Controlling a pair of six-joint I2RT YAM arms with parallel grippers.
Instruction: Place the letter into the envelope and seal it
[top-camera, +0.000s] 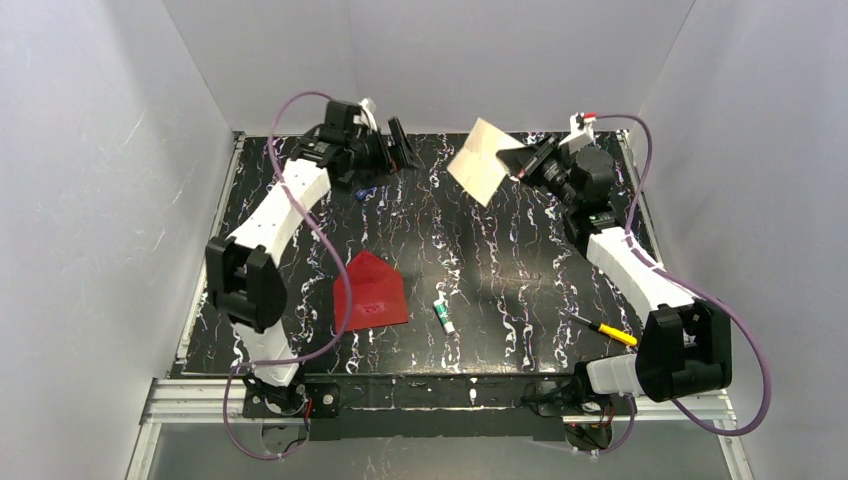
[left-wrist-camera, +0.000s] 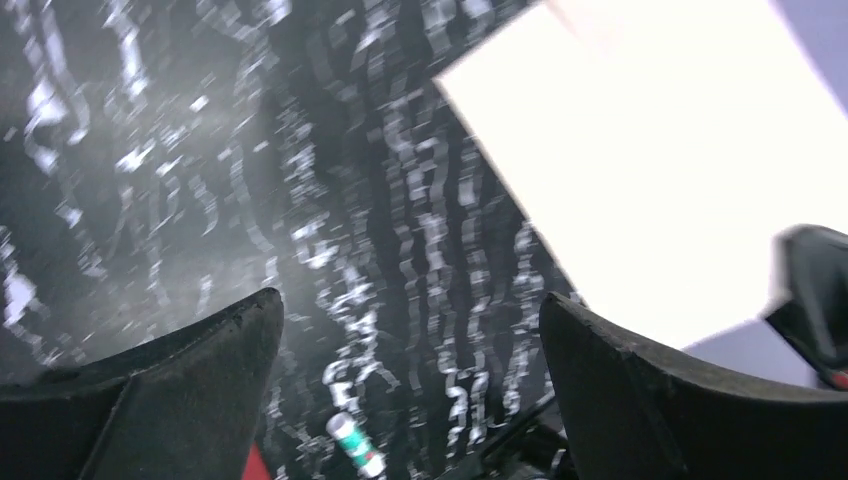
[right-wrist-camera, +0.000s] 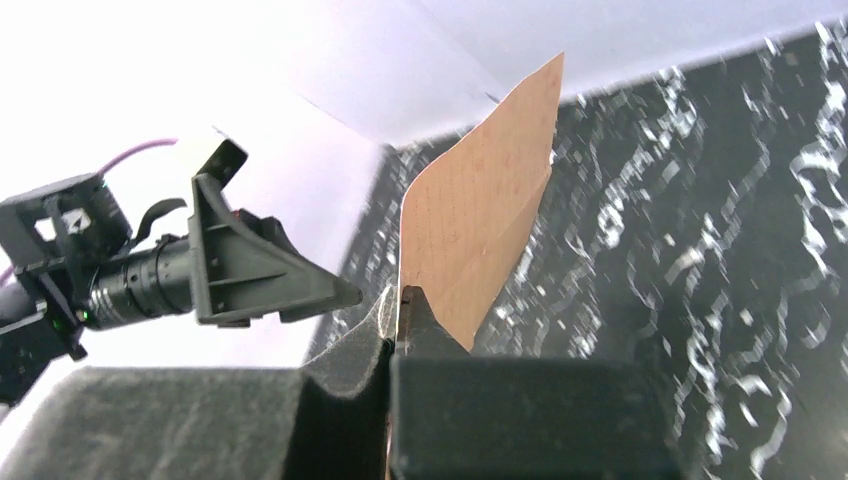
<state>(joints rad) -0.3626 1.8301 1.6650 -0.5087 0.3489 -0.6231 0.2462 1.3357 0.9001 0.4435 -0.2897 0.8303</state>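
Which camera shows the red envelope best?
The top external view: the bright red paper envelope lies whole on the table. The left wrist view catches only a red sliver; the right wrist shows none.

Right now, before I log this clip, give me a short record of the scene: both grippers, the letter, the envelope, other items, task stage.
left gripper: jaws wide open, empty, above the far left of the table
right gripper: jaws shut on the letter, held in the air at the far side
envelope: flat on the table, near left, flap open
other items: glue stick mid-table; yellow-handled tool near right
task stage: letter not yet in envelope
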